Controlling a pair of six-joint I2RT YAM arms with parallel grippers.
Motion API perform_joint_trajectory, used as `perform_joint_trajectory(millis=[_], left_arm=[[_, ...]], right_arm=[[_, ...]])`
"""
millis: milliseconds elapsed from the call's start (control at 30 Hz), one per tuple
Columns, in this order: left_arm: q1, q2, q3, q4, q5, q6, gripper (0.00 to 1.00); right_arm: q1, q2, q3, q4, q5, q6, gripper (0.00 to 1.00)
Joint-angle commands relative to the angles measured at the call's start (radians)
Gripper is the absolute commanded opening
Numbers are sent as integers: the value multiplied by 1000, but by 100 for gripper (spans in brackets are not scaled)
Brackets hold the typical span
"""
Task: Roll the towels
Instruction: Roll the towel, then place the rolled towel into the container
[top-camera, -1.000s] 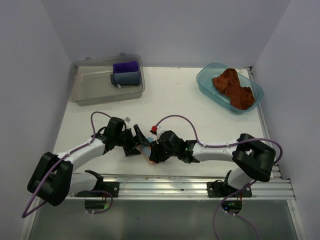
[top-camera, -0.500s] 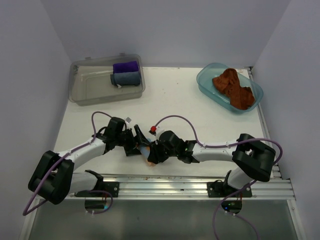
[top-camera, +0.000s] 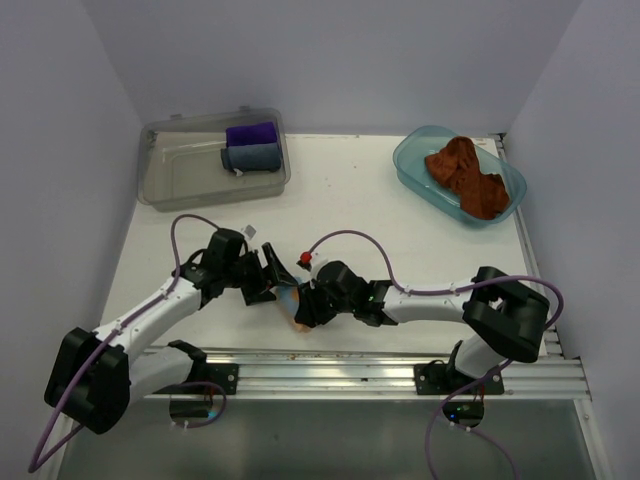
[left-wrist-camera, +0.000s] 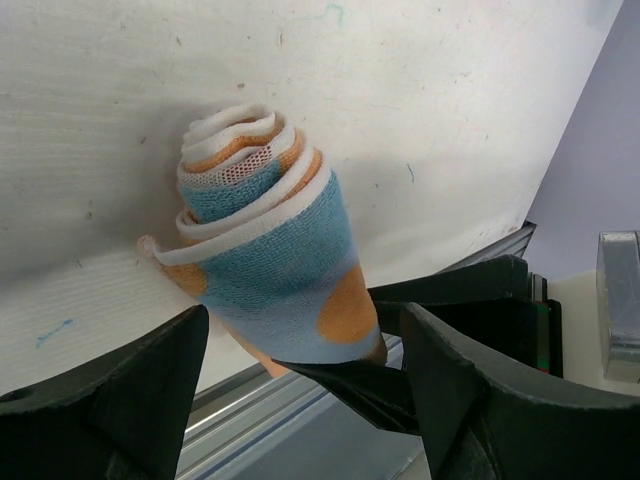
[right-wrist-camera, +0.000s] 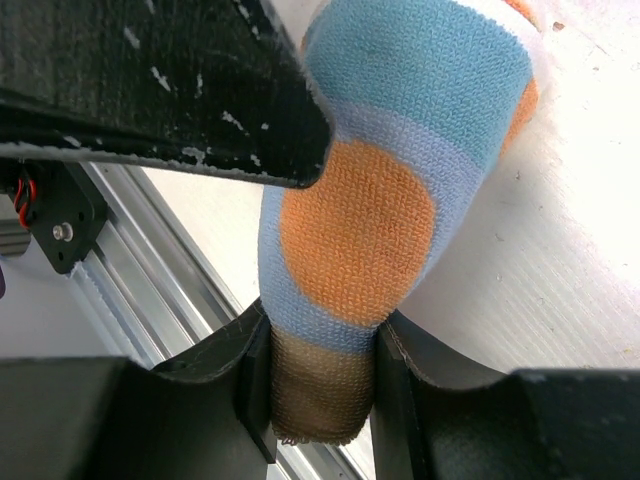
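My right pincer (right-wrist-camera: 322, 385) clamps the rolled patterned towel (left-wrist-camera: 265, 270) — left pincer (left-wrist-camera: 300, 330) gapes around it, apparently not touching

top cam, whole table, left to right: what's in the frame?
Clear bin → left tool → patterned towel → right tool, gripping it → blue tub holding the rust-brown towel. Left out: purple cloth and grey-blue cloth in the bin, one behind the other.

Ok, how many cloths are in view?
4: purple cloth and grey-blue cloth in the clear bin, rust-brown towel in the blue tub, rolled patterned towel in the right fingers.
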Motion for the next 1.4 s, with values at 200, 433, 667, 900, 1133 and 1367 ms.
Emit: perform_joint_trajectory(millis=[200, 433, 667, 900, 1133, 1367], left_arm=[[-5, 76, 44, 13, -5, 33, 83], [-7, 134, 45, 59, 5, 33, 85], [-11, 195, 25, 142, 28, 7, 80], [-17, 251, 31, 188, 38, 4, 74], [-36, 271, 0, 229, 38, -18, 72], [-50, 291, -26, 278, 45, -45, 56]], right_arm=[[2, 8, 52, -15, 15, -16, 13], [1, 17, 60, -18, 14, -17, 13], [1, 28, 64, -23, 9, -19, 13], [1, 40, 72, -29, 5, -24, 13], [3, 52, 89, -48, 9, -39, 13], [1, 60, 96, -58, 15, -44, 13]])
